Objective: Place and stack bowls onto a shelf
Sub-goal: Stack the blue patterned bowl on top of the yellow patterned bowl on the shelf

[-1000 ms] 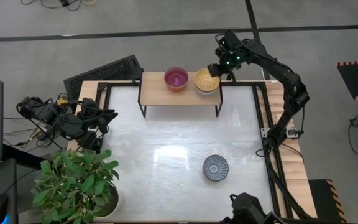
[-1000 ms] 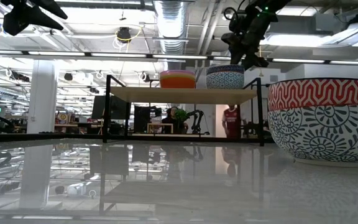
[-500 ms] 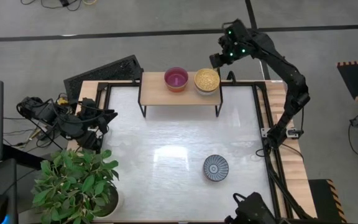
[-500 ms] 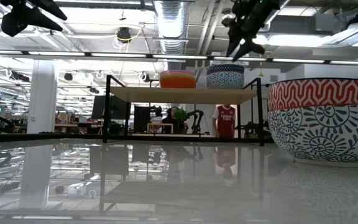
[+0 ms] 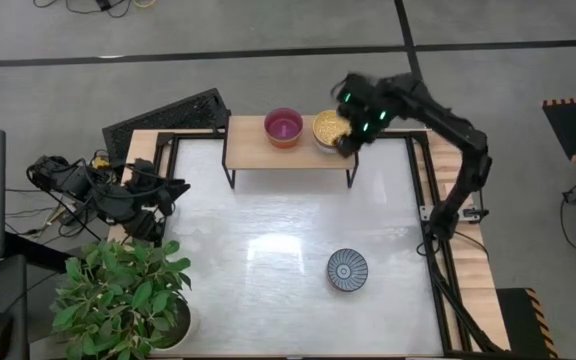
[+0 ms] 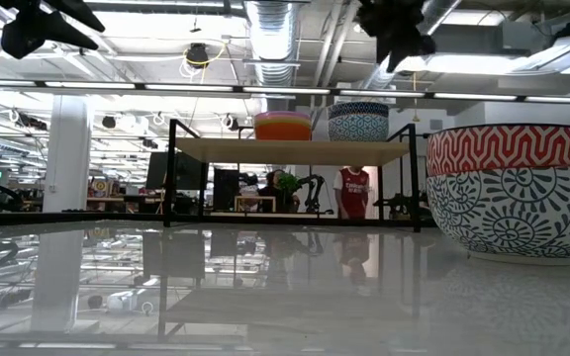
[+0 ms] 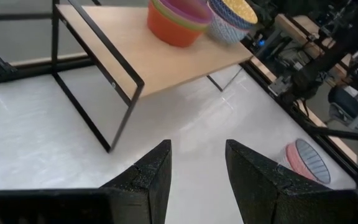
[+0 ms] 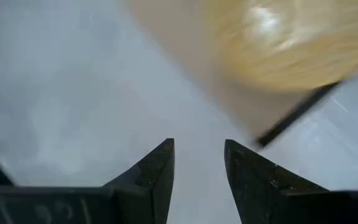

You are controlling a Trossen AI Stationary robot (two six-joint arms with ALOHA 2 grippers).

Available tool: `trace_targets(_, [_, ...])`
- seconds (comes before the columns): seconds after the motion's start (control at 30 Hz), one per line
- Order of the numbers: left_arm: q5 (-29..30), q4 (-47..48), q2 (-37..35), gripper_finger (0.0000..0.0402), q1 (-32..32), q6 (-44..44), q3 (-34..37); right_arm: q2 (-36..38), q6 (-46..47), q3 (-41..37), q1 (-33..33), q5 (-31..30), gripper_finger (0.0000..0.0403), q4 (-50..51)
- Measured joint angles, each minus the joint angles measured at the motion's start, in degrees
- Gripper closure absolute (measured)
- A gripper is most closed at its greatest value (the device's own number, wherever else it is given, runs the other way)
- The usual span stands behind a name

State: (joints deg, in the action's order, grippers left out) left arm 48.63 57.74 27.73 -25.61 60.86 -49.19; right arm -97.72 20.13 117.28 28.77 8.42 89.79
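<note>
From above, my right claw [image 5: 353, 125] hangs over the right end of the shelf [image 5: 248, 150], right by the yellow-inside bowl [image 5: 329, 128] that sits beside the stack with the pink bowl on top [image 5: 284, 126]. One more bowl, the blue-grey lined one [image 5: 347, 269], waits far away on the white table [image 5: 268, 240]. My left claw [image 5: 158, 195] rests off by the table's left edge, near the plant [image 5: 118, 290]. From table height, I see my right claw [image 6: 394, 25] high above the shelf, and the lined bowl looks huge up close [image 6: 513, 188]. Past my left fingers [image 7: 151, 177], which stand apart and hold nothing, I see the shelf and both piles. Past my right fingers [image 8: 157, 171], also apart and empty, the yellow bowl [image 8: 291, 37] is very near. If I swing low, I think I could bump that bowl or knock the shelf, and the bowls might slide off. I could also tip the last bowl if I grab its rim badly.
</note>
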Motion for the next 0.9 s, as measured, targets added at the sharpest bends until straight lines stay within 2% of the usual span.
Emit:
trace_targets(0.17, [-3.26,0.00,0.00,0.0266,-0.02,0.06,0.00,1.25,5.67,-0.71,-12.15,-1.53,0.0237,0.30])
trace_targets(0.37, [-4.37,0.21,0.00,0.0266,0.00,-0.13,0.00,2.08,11.61,-0.77,-26.35,-7.78,0.0237,0.21])
trace_targets(0.6, [-4.84,1.84,0.02,0.0266,0.00,-0.15,0.00,-0.02,11.53,-0.74,-41.37,-8.41,0.0237,0.25])
trace_targets(0.73, [-4.84,2.01,0.02,0.0266,-0.01,-0.74,0.00,-3.44,11.21,-0.81,-46.08,-8.82,0.0237,0.20])
trace_targets(0.9, [-6.66,1.99,0.02,0.0266,-0.01,-2.10,0.00,-8.61,5.80,-0.79,-47.69,-8.91,0.0237,0.22])
